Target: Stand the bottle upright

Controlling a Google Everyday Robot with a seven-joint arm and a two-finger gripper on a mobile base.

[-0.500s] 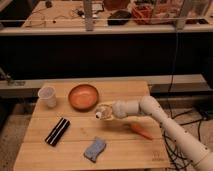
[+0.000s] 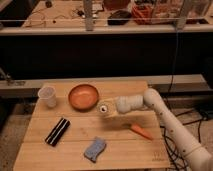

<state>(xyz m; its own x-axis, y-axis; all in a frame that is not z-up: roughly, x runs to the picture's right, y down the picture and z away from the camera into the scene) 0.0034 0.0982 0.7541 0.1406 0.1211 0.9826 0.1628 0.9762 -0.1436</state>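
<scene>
The bottle (image 2: 106,109) is a small pale-tan shape with a whitish round end facing the camera. It lies on its side just right of the orange bowl (image 2: 83,96), at the tip of my arm. My gripper (image 2: 114,107) reaches in from the right and is right at the bottle, overlapping it. The white arm (image 2: 165,117) runs back to the lower right corner. A shadow lies on the wood just under the bottle.
On the wooden table (image 2: 125,150): a translucent white cup (image 2: 47,96) at the far left, a black flat object (image 2: 57,131) front left, a blue sponge (image 2: 95,148) at the front and an orange carrot (image 2: 141,131) under my arm. A dark shelf stands behind.
The gripper and the bottle are in nearly the same place beside the bowl. Nothing else on the table has moved.
</scene>
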